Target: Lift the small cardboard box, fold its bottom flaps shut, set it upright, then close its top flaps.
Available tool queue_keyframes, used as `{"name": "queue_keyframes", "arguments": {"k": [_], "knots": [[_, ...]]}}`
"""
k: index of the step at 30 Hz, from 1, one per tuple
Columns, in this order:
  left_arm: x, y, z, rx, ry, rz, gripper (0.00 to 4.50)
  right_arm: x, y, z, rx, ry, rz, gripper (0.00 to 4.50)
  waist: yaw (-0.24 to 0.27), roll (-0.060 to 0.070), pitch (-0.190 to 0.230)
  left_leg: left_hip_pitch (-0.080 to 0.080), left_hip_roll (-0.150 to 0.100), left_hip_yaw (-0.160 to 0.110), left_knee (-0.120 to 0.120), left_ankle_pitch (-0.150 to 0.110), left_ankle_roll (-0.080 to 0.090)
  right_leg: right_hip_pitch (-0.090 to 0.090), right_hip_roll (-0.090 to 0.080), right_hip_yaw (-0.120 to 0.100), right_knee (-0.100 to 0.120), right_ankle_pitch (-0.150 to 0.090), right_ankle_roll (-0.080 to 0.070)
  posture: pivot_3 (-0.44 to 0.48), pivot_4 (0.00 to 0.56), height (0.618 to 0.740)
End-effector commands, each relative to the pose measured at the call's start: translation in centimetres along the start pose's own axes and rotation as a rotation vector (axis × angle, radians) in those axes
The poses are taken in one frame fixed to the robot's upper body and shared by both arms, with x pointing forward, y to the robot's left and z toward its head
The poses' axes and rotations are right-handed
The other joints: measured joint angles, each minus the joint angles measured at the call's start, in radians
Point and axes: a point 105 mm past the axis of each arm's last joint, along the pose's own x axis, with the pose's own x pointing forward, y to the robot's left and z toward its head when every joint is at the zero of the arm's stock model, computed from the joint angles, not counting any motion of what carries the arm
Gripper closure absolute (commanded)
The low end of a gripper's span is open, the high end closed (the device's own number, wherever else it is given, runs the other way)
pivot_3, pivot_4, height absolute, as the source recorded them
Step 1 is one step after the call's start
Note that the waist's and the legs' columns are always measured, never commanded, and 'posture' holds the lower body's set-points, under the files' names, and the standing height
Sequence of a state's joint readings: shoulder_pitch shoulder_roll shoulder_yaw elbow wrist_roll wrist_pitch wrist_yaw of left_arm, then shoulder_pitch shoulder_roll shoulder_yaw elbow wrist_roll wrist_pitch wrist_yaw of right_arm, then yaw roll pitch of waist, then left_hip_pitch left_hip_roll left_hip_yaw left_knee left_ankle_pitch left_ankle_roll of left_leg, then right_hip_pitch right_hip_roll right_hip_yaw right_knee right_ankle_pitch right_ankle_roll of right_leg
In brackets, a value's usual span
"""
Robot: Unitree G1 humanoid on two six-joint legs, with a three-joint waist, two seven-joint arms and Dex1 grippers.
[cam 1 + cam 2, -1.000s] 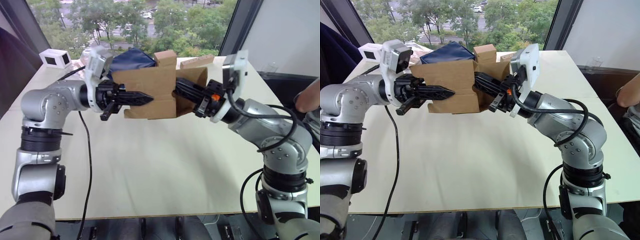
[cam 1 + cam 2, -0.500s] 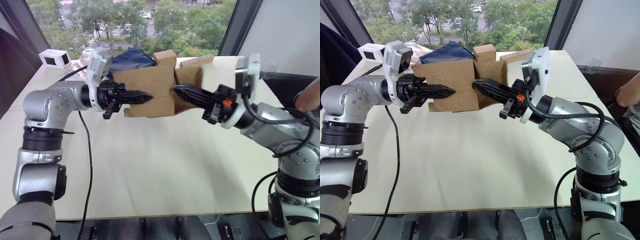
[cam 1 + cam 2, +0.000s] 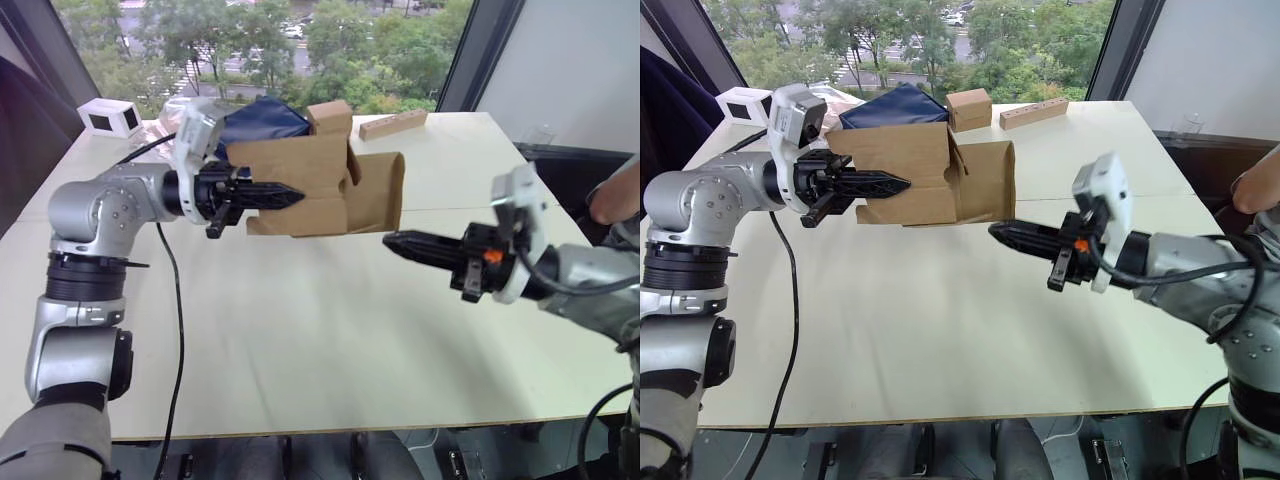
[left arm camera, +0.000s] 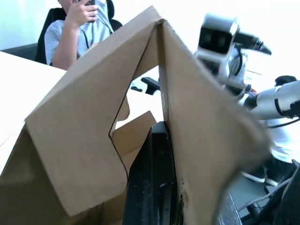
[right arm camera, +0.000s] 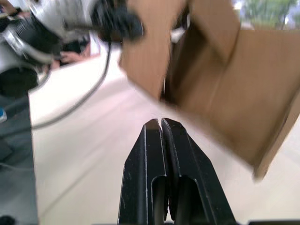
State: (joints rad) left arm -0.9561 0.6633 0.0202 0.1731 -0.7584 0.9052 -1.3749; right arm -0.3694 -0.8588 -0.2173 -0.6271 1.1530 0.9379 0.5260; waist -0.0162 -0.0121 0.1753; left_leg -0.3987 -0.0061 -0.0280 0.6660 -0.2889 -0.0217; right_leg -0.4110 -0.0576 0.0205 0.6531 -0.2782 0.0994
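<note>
Left eye view: the left gripper (image 3: 285, 195) pinches a side wall of the small cardboard box (image 3: 300, 185), holding it in the air above the table's (image 3: 300, 330) far half. One flap (image 3: 378, 192) hangs open toward the right gripper (image 3: 392, 241), fingers pressed together. Best bet: push that flap flat, keeping the left grip firm.

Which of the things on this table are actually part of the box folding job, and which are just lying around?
Part of the job:
- small cardboard box, held off the table by the left gripper
- its open flaps
- right gripper, shut, clear of the box

Just lying about:
- smaller brown cube-like box
- long thin tan block
- dark blue bag
- small white device
</note>
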Motion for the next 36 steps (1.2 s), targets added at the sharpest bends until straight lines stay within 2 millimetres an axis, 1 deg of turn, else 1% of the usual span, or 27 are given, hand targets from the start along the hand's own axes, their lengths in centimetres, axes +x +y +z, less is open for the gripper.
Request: {"name": "queue_keyframes", "arguments": {"k": [1, 6, 10, 14, 19, 21, 27, 31, 34, 36], "knots": [[0.3, -0.9, 1.6, 0.066, -0.008, -0.032, 4.5, 0.8, 0.3, 0.3, -0.072, -0.034, -0.006, 4.44, 0.0, 0.0, 0.0, 0.0, 0.0, 0.0, 0.0, 0.0, 0.0, 0.0, 0.001, 0.0, 0.0, 0.0, 0.0, 0.0, 0.15, 0.74], [0.4, -1.3, 1.8, 0.07, -0.003, -0.047, 4.5, 1.5, -0.4, 0.4, -0.094, -0.063, -0.032, 4.44, 0.004, 0.0, 0.0, 0.0, 0.0, 0.0, 0.0, 0.0, 0.0, 0.0, 0.001, 0.0, 0.0, 0.0, 0.0, 0.0, 0.15, 0.74], [0.4, -2.0, 1.4, 0.063, 0.018, -0.071, 4.5, 2.0, -1.0, 1.5, -0.116, -0.108, -0.056, 4.44, 0.003, 0.0, 0.0, -0.001, 0.0, -0.001, 0.001, 0.0, 0.0, 0.0, 0.001, 0.0, 0.0, 0.0, 0.0, 0.0, 0.15, 0.74], [0.5, -2.3, 1.2, 0.058, 0.026, -0.084, 4.5, 2.4, -1.1, 1.9, -0.123, -0.131, -0.055, 4.44, 0.003, 0.0, 0.0, -0.001, 0.0, -0.001, 0.001, 0.0, 0.0, 0.0, 0.001, 0.0, 0.0, 0.0, 0.0, 0.0, 0.15, 0.74], [0.6, -2.4, 1.0, 0.055, 0.03, -0.093, 4.5, 2.8, -0.6, 2.7, -0.097, -0.185, -0.015, 4.44, 0.003, 0.0, 0.0, -0.001, 0.0, -0.001, 0.001, 0.0, 0.0, 0.0, 0.001, 0.0, 0.0, 0.0, 0.0, 0.0, 0.15, 0.74], [0.7, -2.4, 0.9, 0.054, 0.033, -0.094, 4.5, 3.1, -0.1, 2.8, -0.082, -0.208, 0.016, 4.44, 0.003, 0.0, 0.0, -0.001, 0.0, -0.001, 0.001, 0.0, 0.0, 0.0, 0.001, 0.0, 0.0, 0.0, 0.0, 0.0, 0.15, 0.74], [0.8, -2.3, 0.9, 0.059, 0.031, -0.096, 4.5, 3.6, 0.8, 2.4, -0.063, -0.213, 0.069, 4.44, 0.003, 0.0, 0.0, -0.001, 0.0, -0.001, 0.001, 0.0, 0.0, 0.0, 0.001, 0.0, 0.0, 0.0, 0.0, 0.0, 0.15, 0.74], [0.7, -2.2, 0.9, 0.062, 0.032, -0.093, 4.5, 3.8, 1.1, 2.5, -0.061, -0.221, 0.085, 4.44, 0.003, 0.0, 0.0, -0.001, 0.0, -0.001, 0.001, 0.0, 0.0, 0.0, 0.001, 0.0, 0.0, 0.0, 0.0, 0.0, 0.15, 0.74], [0.5, -2.2, 1.0, 0.065, 0.034, -0.084, 4.5, 3.6, 1.0, 2.5, -0.071, -0.215, 0.078, 4.44, 0.003, 0.0, 0.0, -0.001, 0.0, -0.001, 0.001, 0.0, 0.0, 0.0, 0.001, 0.0, 0.0, 0.0, 0.0, 0.0, 0.15, 0.74], [0.3, -2.0, 1.0, 0.071, 0.033, -0.072, 4.5, 2.7, 0.7, 2.7, -0.088, -0.203, 0.063, 4.44, 0.003, 0.0, 0.0, -0.001, 0.0, -0.001, 0.001, 0.0, 0.0, 0.0, 0.001, 0.0, 0.0, 0.0, 0.0, 0.0, 0.15, 0.74]]}}
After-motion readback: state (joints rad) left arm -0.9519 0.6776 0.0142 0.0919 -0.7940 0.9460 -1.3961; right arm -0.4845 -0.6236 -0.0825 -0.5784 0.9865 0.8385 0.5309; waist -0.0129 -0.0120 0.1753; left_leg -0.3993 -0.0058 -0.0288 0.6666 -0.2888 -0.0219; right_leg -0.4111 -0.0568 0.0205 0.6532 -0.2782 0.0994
